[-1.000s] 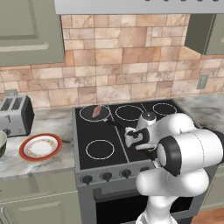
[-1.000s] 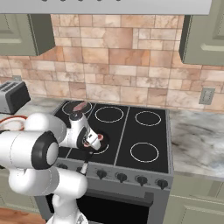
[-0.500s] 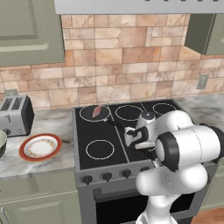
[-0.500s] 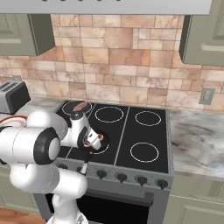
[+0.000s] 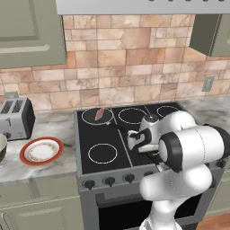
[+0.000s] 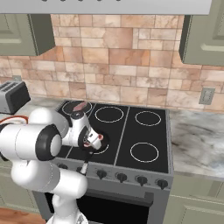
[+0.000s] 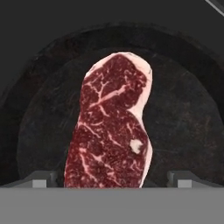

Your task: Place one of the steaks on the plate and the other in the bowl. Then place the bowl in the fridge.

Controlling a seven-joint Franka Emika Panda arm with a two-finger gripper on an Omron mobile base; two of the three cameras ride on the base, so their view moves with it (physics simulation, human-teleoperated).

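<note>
A steak (image 7: 111, 127) lies flat in a dark round pan (image 7: 183, 127), seen close from the hand camera. It is long and narrow at the far end, broader toward the near end, deep red with thin white veins of marbling and one small white fleck near its right edge. A pale pink-white band of fat runs along its far tip and down the right side. The two finger tips (image 7: 38, 180) stand far apart, one on each side of the steak's near end, with nothing between them but the meat below; whether they touch it cannot be told.

From the left base camera, another steak (image 5: 99, 113) lies on the stove's (image 5: 90, 134) rear left burner, small, elongated and red-pink. The plate (image 5: 41, 151), white with an orange-red rim, sits on the counter (image 5: 54, 168) left of the stove, in front of the toaster (image 5: 14, 119). The bowl's (image 5: 2, 147) pale edge shows at the left border, just beside the plate.

The gripper (image 6: 94, 142) hangs low over the stove's front middle burner in the right base view, wrist bent downward.
</note>
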